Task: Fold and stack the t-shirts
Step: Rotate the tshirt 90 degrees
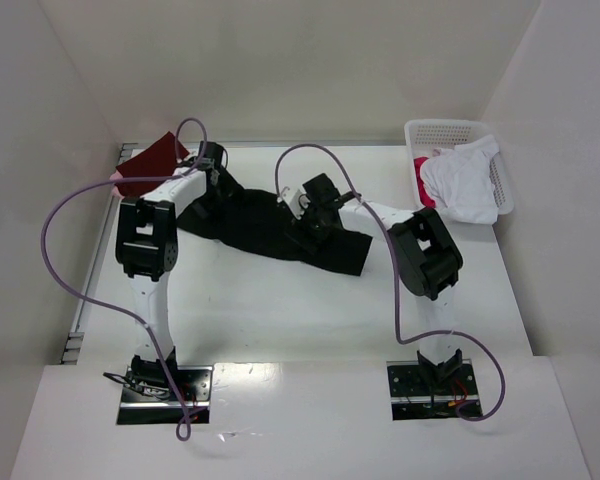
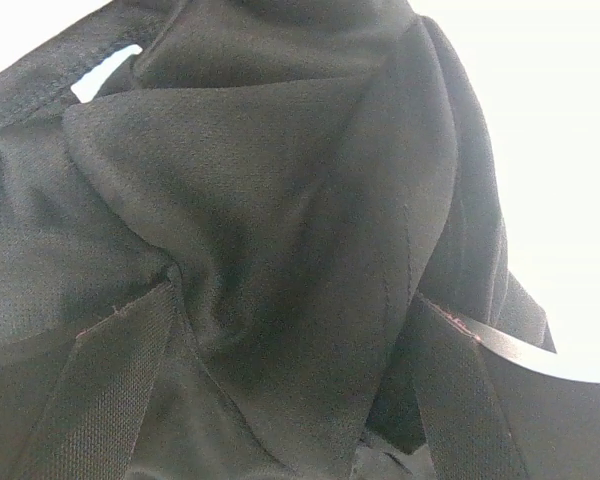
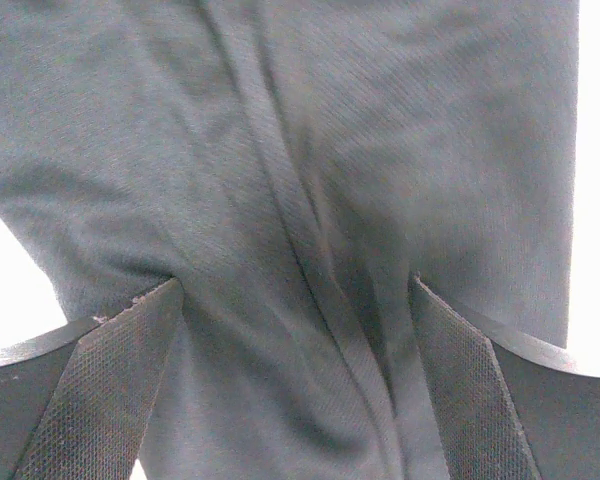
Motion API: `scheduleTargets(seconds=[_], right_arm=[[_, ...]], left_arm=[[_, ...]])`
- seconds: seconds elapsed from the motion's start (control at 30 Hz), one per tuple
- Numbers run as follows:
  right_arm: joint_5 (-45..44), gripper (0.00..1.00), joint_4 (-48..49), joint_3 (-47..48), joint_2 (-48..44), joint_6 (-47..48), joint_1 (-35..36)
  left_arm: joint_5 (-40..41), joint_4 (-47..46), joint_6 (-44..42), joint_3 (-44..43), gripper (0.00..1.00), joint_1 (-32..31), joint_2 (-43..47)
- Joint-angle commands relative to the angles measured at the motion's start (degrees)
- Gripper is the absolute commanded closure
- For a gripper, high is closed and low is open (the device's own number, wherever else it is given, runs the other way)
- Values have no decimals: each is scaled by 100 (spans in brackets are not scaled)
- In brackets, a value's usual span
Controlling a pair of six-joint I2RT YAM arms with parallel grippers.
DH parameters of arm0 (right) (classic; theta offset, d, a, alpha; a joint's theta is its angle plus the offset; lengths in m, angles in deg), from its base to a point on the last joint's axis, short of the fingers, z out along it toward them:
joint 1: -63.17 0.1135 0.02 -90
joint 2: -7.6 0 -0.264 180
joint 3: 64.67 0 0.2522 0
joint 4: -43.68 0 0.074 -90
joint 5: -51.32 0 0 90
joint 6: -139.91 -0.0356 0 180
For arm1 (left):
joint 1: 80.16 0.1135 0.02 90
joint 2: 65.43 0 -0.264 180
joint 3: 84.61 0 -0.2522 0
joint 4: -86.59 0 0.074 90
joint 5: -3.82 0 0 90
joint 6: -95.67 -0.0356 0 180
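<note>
Plainly, our left gripper (image 2: 295,300) and right gripper (image 3: 295,290) gaped over one black t-shirt (image 1: 270,228). We counted one dark red t-shirt (image 1: 148,165) besides.

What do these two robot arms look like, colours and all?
The left arm and right arm are both built from white tube-like links joined by chunky black joint housings. A thin purple cable loops loosely along each one. Each stands on a small metal base plate. The fingers are flat, dark blades with fine cross-hatched grip texture.
</note>
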Motion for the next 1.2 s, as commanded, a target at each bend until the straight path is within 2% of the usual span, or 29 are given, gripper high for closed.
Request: scheduleTargets(seconds=[0.0,0.23,0.33,0.57,0.8,0.97,1.1,1.17], right_arm=[[35,0,-300,-542,-14,-310,531],[203,0,-467,-810,-565,-771,1004],[228,0,-414,-950,-697,-971,1332],[521,0,189,-1696,-1027,-1808,1950],[904,0,690,-2216,-1418,-2511,2231],[580,0,685,-2037,-1418,-2573,2320],[362,0,685,-1863,-1471,-2512,2320],[227,0,685,-1769,-1471,-2480,2320]], left_arm=[[-177,20,-239,-271,0,39,-285],[-368,73,-656,-889,0,-192,-665],[-564,315,-1001,-1500,0,-442,-994],[-950,599,-1343,-2333,0,-977,-1608],[-1210,653,-1781,-2857,0,-1487,-1828],[-1276,732,-1922,-3398,0,-1561,-1942],[-1513,1041,-2356,-4497,0,-1561,-2306],[-1513,1804,-2502,-5593,0,-1561,-2741]])
